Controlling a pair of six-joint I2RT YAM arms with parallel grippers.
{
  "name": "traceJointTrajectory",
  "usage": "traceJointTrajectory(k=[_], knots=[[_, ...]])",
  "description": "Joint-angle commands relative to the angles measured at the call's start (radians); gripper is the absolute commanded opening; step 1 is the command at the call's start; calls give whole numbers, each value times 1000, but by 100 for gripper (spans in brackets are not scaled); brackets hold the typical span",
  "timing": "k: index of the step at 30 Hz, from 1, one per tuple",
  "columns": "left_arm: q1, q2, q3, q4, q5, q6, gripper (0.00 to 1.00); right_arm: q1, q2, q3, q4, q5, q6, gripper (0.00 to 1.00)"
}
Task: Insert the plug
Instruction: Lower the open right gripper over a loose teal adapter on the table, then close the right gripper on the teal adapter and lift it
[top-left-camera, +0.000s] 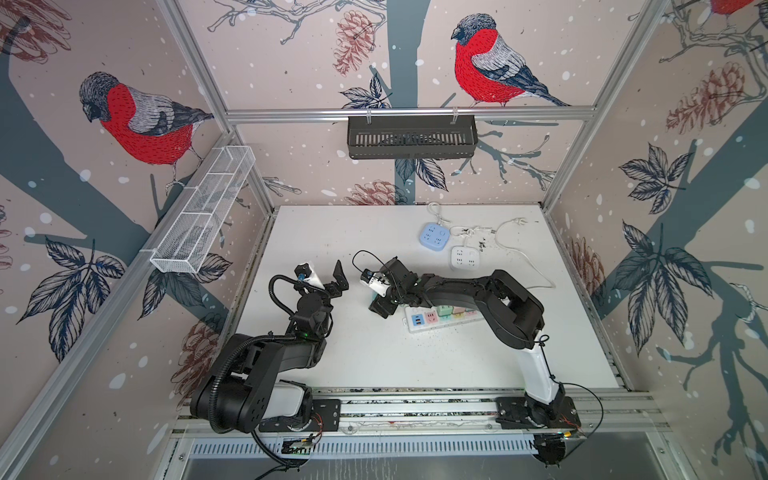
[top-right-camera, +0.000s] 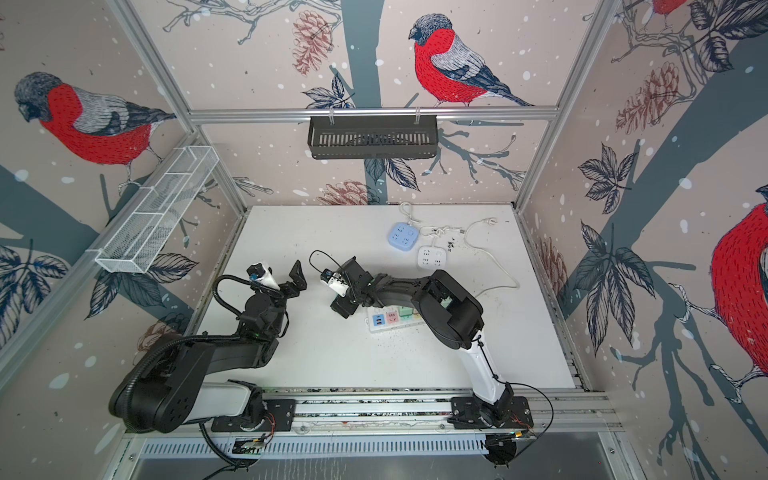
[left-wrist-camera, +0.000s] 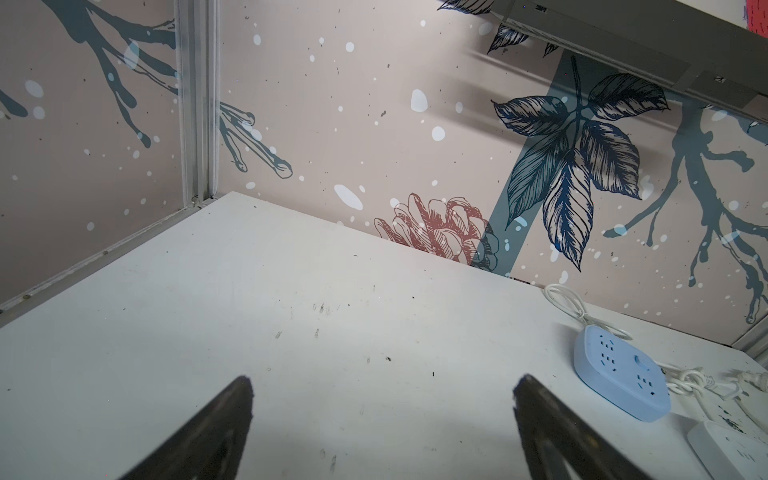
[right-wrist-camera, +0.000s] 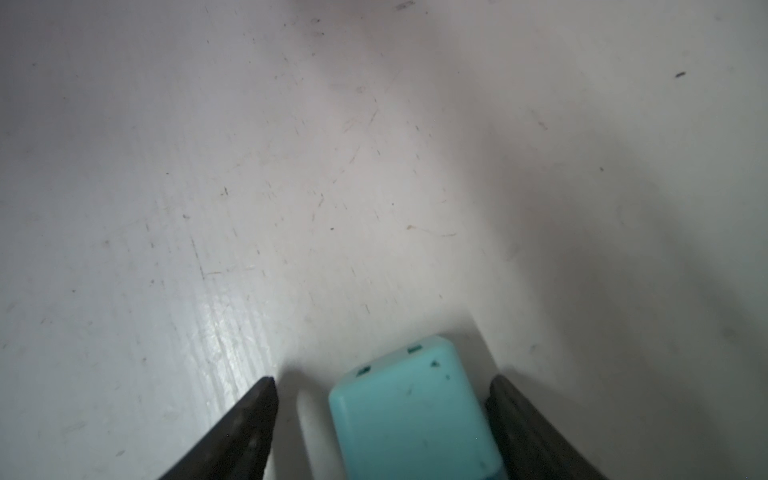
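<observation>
In the right wrist view a teal block-shaped plug (right-wrist-camera: 411, 411) stands between the fingers of my right gripper (right-wrist-camera: 382, 382). The jaws are open: a clear gap shows on one side, and the other finger (right-wrist-camera: 523, 424) is close beside the plug. The plug rests on something white. In both top views the right gripper (top-left-camera: 382, 303) (top-right-camera: 345, 305) points down at the left end of a white power strip (top-left-camera: 432, 319) (top-right-camera: 392, 318) with coloured sockets. My left gripper (top-left-camera: 341, 279) (top-right-camera: 298, 278) (left-wrist-camera: 382, 382) hovers open and empty to the left.
A blue square socket block (top-left-camera: 433, 235) (left-wrist-camera: 619, 374) and a white one (top-left-camera: 464, 257) (top-right-camera: 432, 257) lie at the back right. Their white cables loop towards a loose white plug end (top-left-camera: 519, 221). A black shelf (top-left-camera: 411, 137) and a wire basket (top-left-camera: 203, 216) hang on the walls.
</observation>
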Motion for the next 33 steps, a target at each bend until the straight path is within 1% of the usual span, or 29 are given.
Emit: traceJointTrajectory(k=[1,7,10,14,20,25,30,33], knots=[[3,2,7,24,6,-13,97,6,12,13,-45,-3,-21,74],[3,7,20,7,15,-10,97,15,11,13,-54,1,-27,61],[3,8,19,8,14,-10,97,19,11,12,-57,10,-30,60],[3,8,20,7,14,-10,97,20,11,6,-59,19,-31,55],[3,9,21,5,15,-11,97,20,-3,-14,-51,22,-34,53],[3,11,24,5,17,-10,97,21,-18,-35,-29,20,-35,46],[3,10,22,5,19,-11,97,20,-14,-35,-21,29,-30,35],[3,12,23,5,25,-9,97,17,-48,-68,18,37,-23,31]])
